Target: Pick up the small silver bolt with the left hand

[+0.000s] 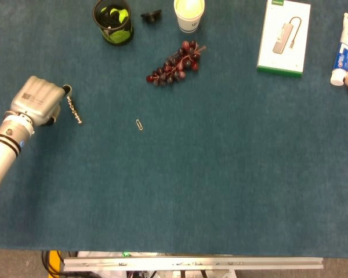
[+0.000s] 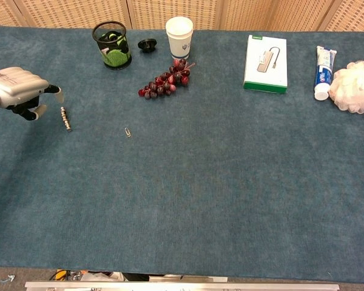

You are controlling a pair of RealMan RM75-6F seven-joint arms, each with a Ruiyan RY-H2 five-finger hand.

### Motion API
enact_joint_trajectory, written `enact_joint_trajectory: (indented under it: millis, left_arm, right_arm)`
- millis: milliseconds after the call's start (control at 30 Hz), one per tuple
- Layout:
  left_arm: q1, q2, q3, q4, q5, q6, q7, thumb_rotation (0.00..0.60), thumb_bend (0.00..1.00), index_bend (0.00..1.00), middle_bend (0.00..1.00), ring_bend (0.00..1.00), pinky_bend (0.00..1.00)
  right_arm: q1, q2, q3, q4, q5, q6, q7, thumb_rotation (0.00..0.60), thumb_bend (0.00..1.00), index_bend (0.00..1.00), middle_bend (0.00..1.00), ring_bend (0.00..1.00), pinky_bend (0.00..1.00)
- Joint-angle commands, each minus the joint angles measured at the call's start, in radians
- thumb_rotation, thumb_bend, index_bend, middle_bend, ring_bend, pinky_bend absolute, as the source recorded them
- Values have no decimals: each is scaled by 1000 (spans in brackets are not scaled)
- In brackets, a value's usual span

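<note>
- Blue carpet-like table cover (image 1: 220, 191) fills both views; metal rail (image 1: 191, 263) runs along the near edge in the head view.
- Chest view: tan woven panels (image 2: 261, 12) stand behind the far table edge.
- Black mesh cup (image 1: 112, 21) at far left-centre, holding yellow-green and black items I can't identify.
- White paper cup (image 1: 189, 14) stands upright to its right; the head view looks into a pale interior, contents unclear.
- Small black cap-like thing (image 1: 151, 15) sits between the mesh cup and the paper cup.
- Bunch of dark red grapes (image 1: 174, 63) lies just in front of the paper cup.
- White box with green edge (image 1: 284, 36), adapter pictured on the lid, lies flat at far right-centre.
- Toothpaste tube (image 1: 343, 49) near the right edge, white puffy sponge (image 2: 353, 87) beside it.
- Paper clip (image 1: 139, 124) lies alone on the cover, right of the bolt.
- Small silver bolt (image 1: 74, 109) lies flat on the cover at the left, angled, untouched.
- My left hand (image 1: 37, 100) hovers just left of the bolt, back of hand up, fingers curled under, a fingertip near the bolt's far end; nothing held that I can see.
- My right hand is not visible in either view.
</note>
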Motion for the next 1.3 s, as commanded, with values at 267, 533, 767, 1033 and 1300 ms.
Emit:
enact_joint_trajectory:
  millis: [267,533,767,1033,1300]
  left_arm:
    - [-34,-44,19,24,-68,-9,54,600,580,248,990,898,642]
    - [-51,-56,45,30,-124,-15,103,600,580,249,990,898,646]
    - [-60,-51,73,13,-184,-6,145,600,580,252,991,900,651]
    - [-44,-18,108,-40,-213,25,147,600,580,252,991,901,657]
    - [-6,15,134,-100,-202,69,109,600,580,252,991,901,660]
  right_arm:
    - [-15,2,-3,13,7,12,18,600,267,440,539,521,481]
    - [-20,-1,-5,21,8,14,28,600,267,440,539,521,481]
    - [-21,-7,-6,28,6,13,33,600,267,440,539,521,481]
    - [-23,-10,-6,30,0,18,35,600,267,440,539,521,481]
    - [-22,-12,-5,31,-3,17,38,600,268,440,539,521,481]
